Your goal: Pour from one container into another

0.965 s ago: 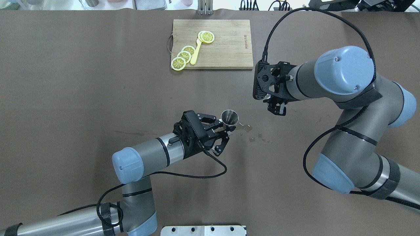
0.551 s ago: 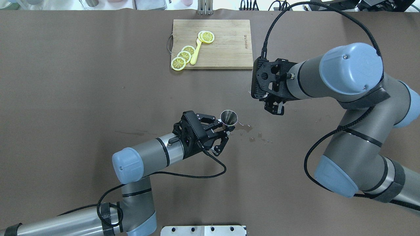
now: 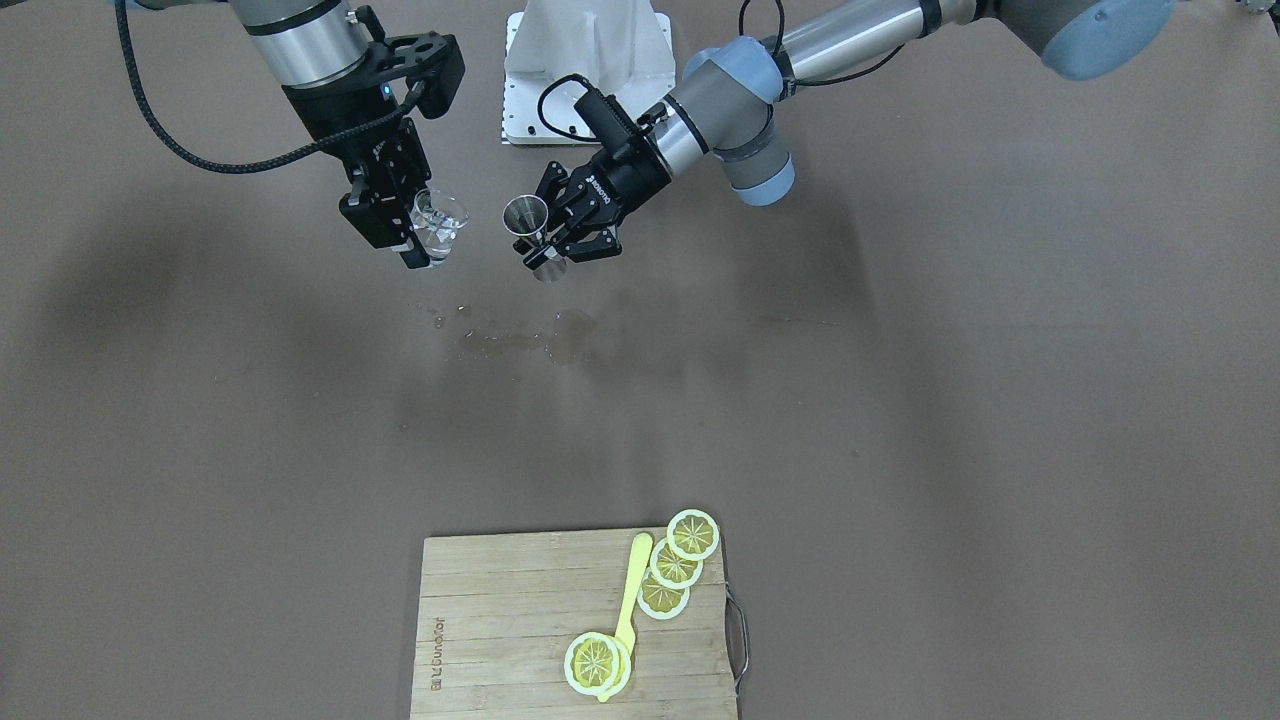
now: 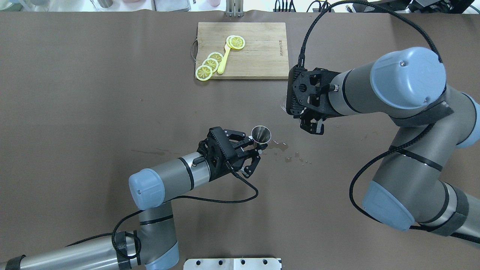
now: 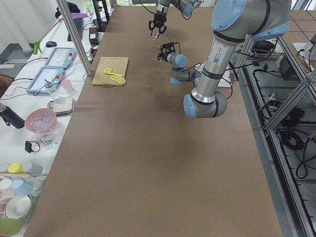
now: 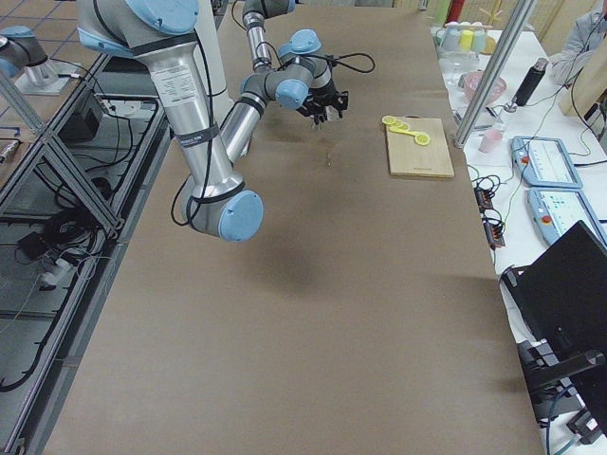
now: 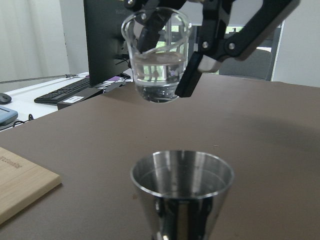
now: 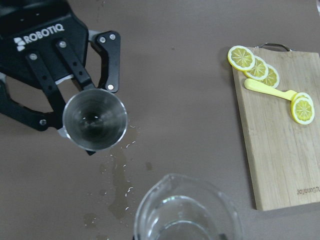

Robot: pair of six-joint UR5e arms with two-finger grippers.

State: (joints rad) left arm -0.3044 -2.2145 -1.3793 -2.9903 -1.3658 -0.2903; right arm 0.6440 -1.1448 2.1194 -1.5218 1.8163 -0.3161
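Brown desk (image 4: 75, 112), spill (image 4: 281, 147) at centre. My right jaws grip the glass cup (image 3: 438, 225), held higher than and rightward of the jigger (image 3: 526, 220) clamped in my left jaws.

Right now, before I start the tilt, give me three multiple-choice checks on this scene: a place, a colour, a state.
1. Where is the jigger? A) standing free, ungripped B) in the left gripper C) tipped on its side
2. What colour is the utensil among the lemon slices? A) yellow B) blue C) black
3. What state is the glass cup in? A) empty B) upside down C) gripped, clear liquid inside
Answers: 1 B, its fingers clamp the jigger's waist. 2 A, it shows yellow on the cutting board. 3 C, the right gripper holds it, liquid visible in the left wrist view.
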